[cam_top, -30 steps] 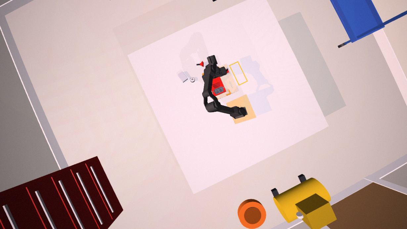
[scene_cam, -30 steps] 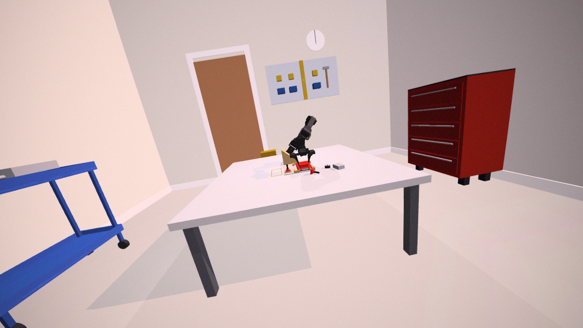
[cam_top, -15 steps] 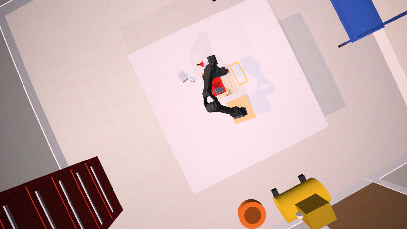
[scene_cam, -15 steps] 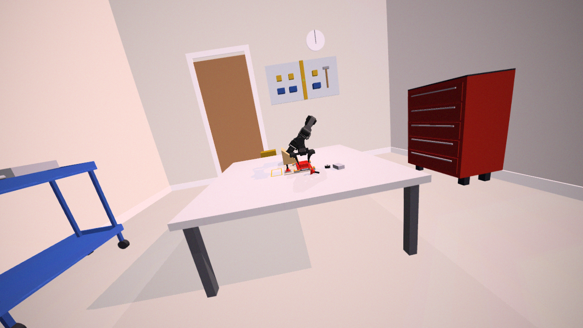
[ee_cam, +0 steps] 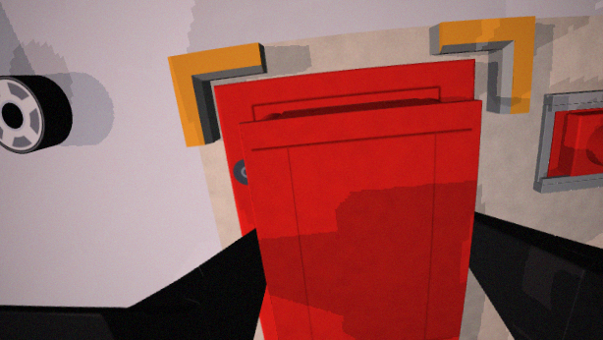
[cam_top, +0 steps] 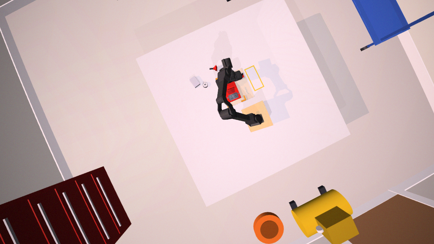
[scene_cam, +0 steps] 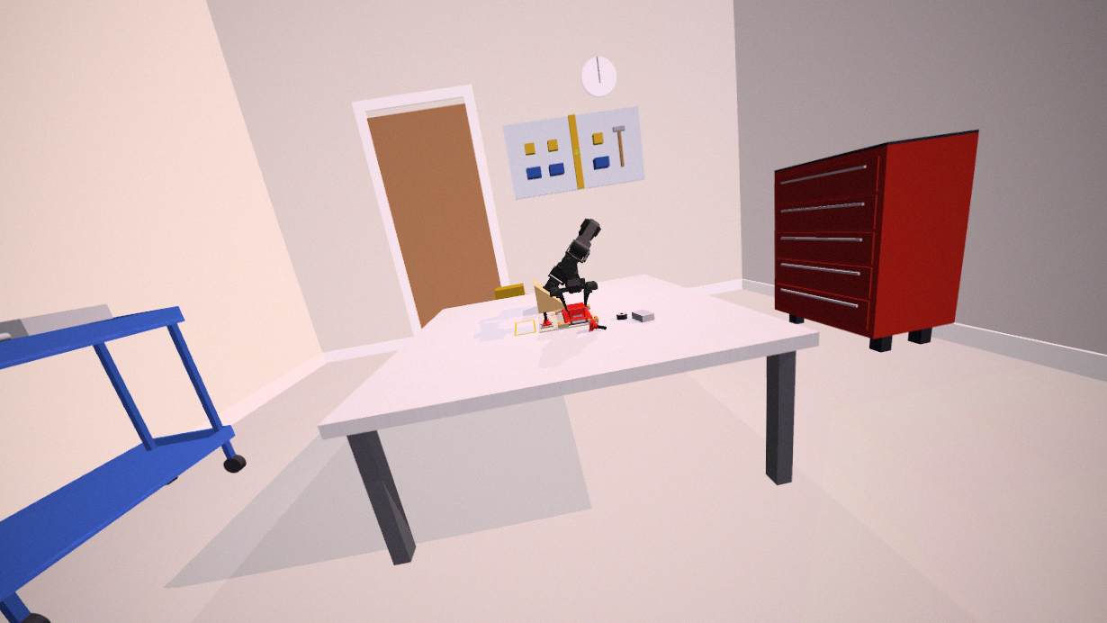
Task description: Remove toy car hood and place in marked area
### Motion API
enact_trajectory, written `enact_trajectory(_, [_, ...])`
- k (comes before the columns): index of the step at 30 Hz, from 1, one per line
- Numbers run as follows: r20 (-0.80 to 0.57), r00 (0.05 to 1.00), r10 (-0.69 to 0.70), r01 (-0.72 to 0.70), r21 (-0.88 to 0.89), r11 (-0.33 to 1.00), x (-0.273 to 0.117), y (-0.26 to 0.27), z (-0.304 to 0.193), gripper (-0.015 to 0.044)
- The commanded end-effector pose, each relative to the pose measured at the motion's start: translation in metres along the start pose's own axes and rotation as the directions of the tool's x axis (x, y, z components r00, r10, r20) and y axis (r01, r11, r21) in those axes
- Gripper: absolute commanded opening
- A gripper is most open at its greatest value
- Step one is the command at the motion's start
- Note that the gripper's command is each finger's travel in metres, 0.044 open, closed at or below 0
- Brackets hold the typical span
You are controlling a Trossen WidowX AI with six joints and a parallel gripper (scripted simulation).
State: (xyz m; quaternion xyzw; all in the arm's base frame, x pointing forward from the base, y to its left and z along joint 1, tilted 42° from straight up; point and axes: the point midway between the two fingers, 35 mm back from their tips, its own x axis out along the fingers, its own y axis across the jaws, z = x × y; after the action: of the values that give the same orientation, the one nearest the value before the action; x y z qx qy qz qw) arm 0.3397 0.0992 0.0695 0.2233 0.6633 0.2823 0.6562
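The gripper's fingers press the side edges of the red hood (ee_cam: 363,197), gripping it between them. Beyond the fingertips lies the toy car's body (ee_cam: 344,76). Lifting seems in hand; next comes a straight rise (level, ideally), then the marked area (cam_top: 259,89) (scene_cam: 525,333).
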Motion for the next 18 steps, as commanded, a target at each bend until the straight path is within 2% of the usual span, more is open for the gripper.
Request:
enact_trajectory(1, [0.004,1.000,-0.003,0.003,-0.007,1.000,-0.004,0.001,0.002,0.0000])
enact_trajectory(18, [0.004,1.000,-0.003,0.003,-0.007,1.000,-0.015,0.001,0.001,0.0000])
